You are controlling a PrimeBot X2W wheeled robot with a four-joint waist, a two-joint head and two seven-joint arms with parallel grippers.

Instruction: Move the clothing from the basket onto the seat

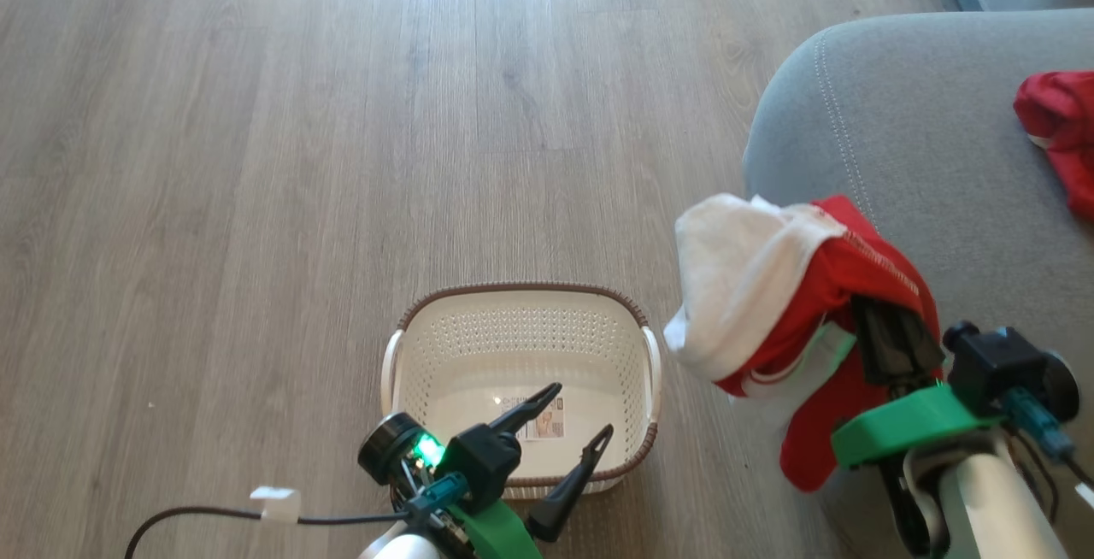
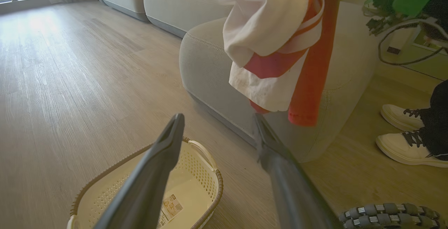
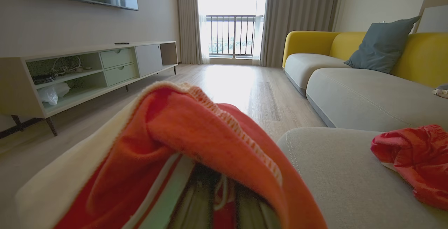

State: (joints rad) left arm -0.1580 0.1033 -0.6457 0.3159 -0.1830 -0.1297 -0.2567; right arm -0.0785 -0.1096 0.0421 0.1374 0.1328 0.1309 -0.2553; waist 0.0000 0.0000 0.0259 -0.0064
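Wood floor [image 1: 256, 157]: basket [image 1: 521, 320] empty. One garment [image 1: 1060, 132] lies on the seat [image 1: 923, 157], upper right; second garment [image 1: 795, 285] clamped in right fingers [image 1: 893, 341]; left fingers [image 1: 526, 412] apart.

Basket [image 1: 513, 330] on the floor [image 1: 256, 157] left of the seat [image 1: 923, 132], one garment [image 1: 1064, 127] on the seat.
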